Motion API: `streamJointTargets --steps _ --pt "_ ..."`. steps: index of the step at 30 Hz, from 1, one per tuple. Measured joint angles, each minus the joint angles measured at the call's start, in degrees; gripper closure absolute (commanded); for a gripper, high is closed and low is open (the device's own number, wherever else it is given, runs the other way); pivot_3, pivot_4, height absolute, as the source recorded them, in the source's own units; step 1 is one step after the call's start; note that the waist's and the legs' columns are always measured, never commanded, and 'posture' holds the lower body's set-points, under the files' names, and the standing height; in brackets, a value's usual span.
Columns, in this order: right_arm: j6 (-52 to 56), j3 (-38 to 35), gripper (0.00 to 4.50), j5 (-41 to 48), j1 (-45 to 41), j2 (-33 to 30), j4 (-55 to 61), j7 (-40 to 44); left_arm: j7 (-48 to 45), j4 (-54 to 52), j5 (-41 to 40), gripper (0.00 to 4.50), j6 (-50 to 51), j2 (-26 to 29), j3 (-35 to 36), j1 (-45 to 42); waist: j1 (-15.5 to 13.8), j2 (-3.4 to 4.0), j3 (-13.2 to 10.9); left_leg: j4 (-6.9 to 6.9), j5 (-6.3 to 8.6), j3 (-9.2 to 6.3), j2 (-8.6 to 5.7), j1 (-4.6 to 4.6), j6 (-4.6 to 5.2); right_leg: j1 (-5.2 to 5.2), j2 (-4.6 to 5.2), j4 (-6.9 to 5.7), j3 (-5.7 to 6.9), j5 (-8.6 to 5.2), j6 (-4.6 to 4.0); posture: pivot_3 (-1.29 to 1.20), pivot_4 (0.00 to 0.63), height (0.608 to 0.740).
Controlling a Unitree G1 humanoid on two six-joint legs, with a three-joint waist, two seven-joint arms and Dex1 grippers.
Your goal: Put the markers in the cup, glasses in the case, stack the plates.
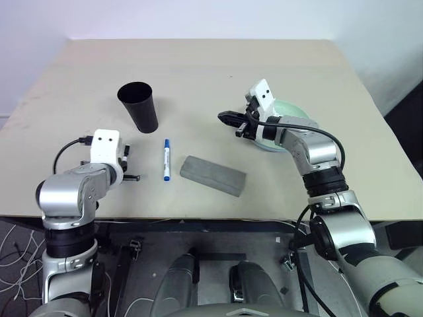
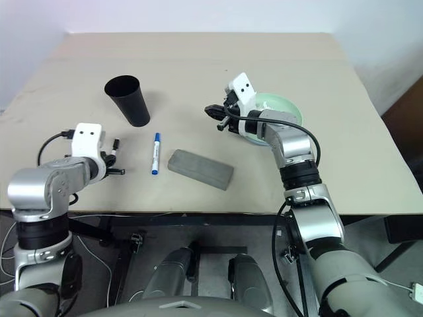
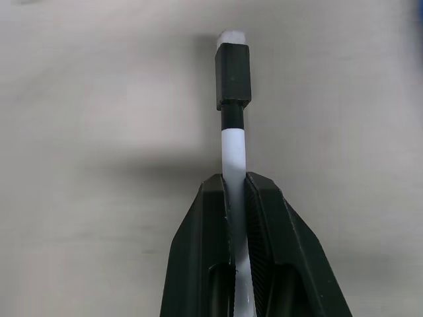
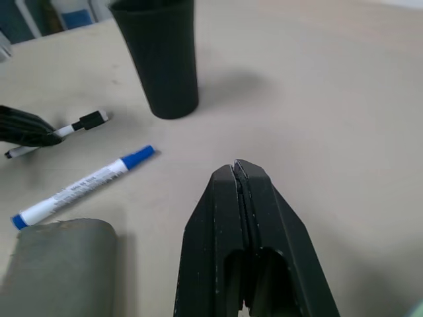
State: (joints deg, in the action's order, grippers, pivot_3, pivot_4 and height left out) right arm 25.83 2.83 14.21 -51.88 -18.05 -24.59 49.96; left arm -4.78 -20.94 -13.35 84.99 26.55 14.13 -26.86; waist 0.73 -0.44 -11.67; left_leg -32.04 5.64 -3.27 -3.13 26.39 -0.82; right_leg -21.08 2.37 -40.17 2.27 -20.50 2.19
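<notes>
Marker pickup in progress: I'm pinching the black-ended marker (image 3: 233, 142) in my left gripper (image 3: 236, 188), fingers pressed onto its white barrel, black cap sticking out past the tips. From the head views the left gripper (image 2: 111, 158) is sitting near the front left of the table (image 1: 198, 72), with the black cup (image 1: 139, 105) further back and a bit inboard. My right gripper (image 1: 231, 120) is hovering mid-table with its jaws pressed together on nothing, just left of the mint green plate (image 1: 291, 109).

To do this step well, I'm judging I should lift clear of the table, tip the marker toward vertical, centre it over the cup rim, then let go low so it isn't bouncing out. Grip looks off-centre on the barrel, so it may swing; slow wrist turn advised. Cup is light-looking and tapered, narrow at the base, so knocking it could topple it.

Blue-capped marker (image 1: 166, 160) is lying flat between the left gripper and the grey case (image 1: 213, 175), apart from both. Case is shut, oblong, frosted matte, rounded edges. Cup is matte black plastic, wider at the rim. Markers are slim smooth white tubes. Tabletop is flat, beige, dull finish. Plate is partly hidden behind the right arm.
</notes>
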Motion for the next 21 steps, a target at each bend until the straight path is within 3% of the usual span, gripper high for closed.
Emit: streamJointTargets --steps 14,18,21 --pt "-3.58 0.02 4.5 1.32 -2.62 0.34 -3.53 5.46 -9.9 -9.62 -4.39 4.48 -36.26 -1.74 8.65 8.3 -0.16 -0.04 -0.01 -0.03 0.01 0.04 -0.02 0.02 0.01 0.03 0.04 0.1 0.0 0.06 -0.03 0.0 0.15 0.727" --pt "-2.29 -1.03 3.62 3.52 -3.34 0.64 -4.01 7.12 -10.42 -9.01 -4.89 4.5 -41.39 -0.69 10.16 7.51 -0.14 -0.04 -0.01 -0.04 0.01 0.05 -0.02 0.02 0.04 0.04 0.04 0.1 0.0 0.06 -0.03 0.0 0.15 0.727" --pt "-0.68 -1.22 2.59 5.16 -3.38 0.7 -3.52 8.18 -11.13 -7.46 -5.01 4.5 -43.6 0.55 10.31 6.56 -0.23 -0.04 -0.01 -0.05 0.01 0.04 -0.02 0.02 0.05 0.05 0.04 0.1 0.01 0.06 -0.03 0.0 0.15 0.727"
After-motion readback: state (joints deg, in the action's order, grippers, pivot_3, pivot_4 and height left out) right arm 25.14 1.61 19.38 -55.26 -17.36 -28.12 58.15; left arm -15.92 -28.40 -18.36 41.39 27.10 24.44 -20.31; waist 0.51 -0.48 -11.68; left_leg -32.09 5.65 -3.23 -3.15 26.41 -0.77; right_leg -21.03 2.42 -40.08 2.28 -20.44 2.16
